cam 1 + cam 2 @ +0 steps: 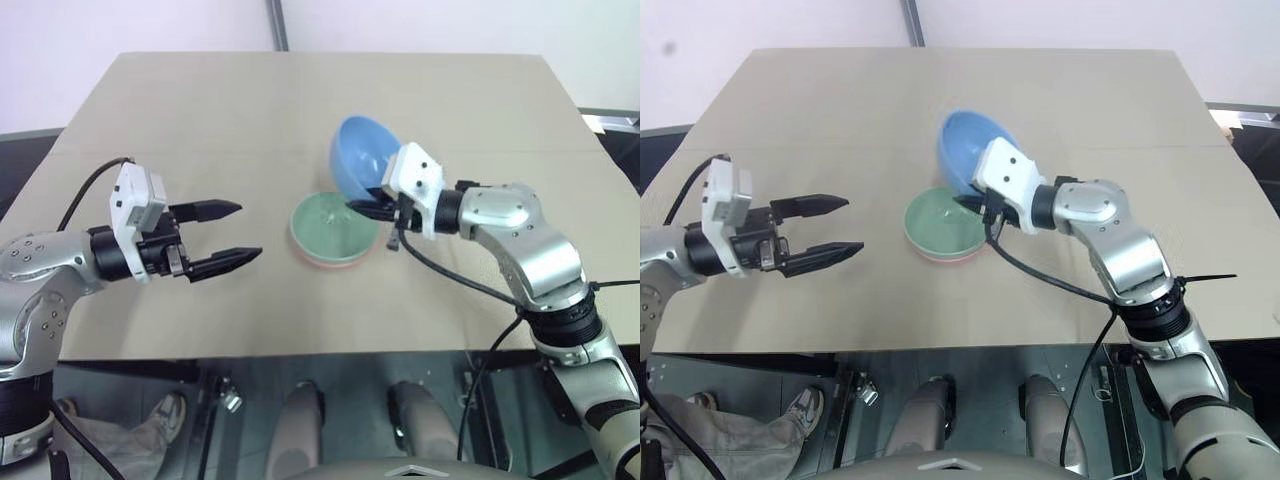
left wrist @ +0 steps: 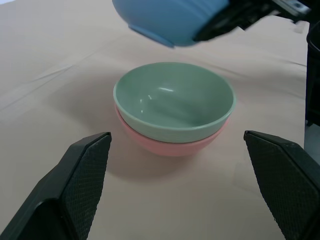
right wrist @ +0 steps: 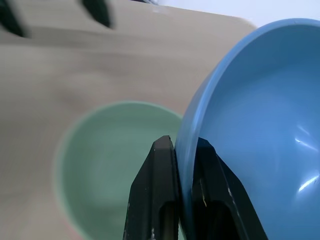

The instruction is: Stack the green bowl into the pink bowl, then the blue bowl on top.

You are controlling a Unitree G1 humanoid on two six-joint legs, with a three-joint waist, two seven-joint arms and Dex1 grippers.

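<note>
The green bowl (image 1: 333,226) sits nested inside the pink bowl (image 2: 170,146), whose rim peeks out beneath it, near the middle of the table. My right gripper (image 1: 368,206) is shut on the rim of the blue bowl (image 1: 362,156), holding it tilted in the air just above and beyond the stacked pair. In the right wrist view the black fingers (image 3: 165,195) pinch the blue bowl's (image 3: 260,125) rim, with the green bowl (image 3: 115,165) below. To the left of the stack my left gripper (image 1: 228,235) hovers open and empty, pointing toward the bowls.
The tan table (image 1: 250,110) stretches wide around the stack. A black cable (image 1: 450,275) hangs from my right wrist over the table's near side. A person's shoe (image 1: 165,412) shows on the floor below the front edge.
</note>
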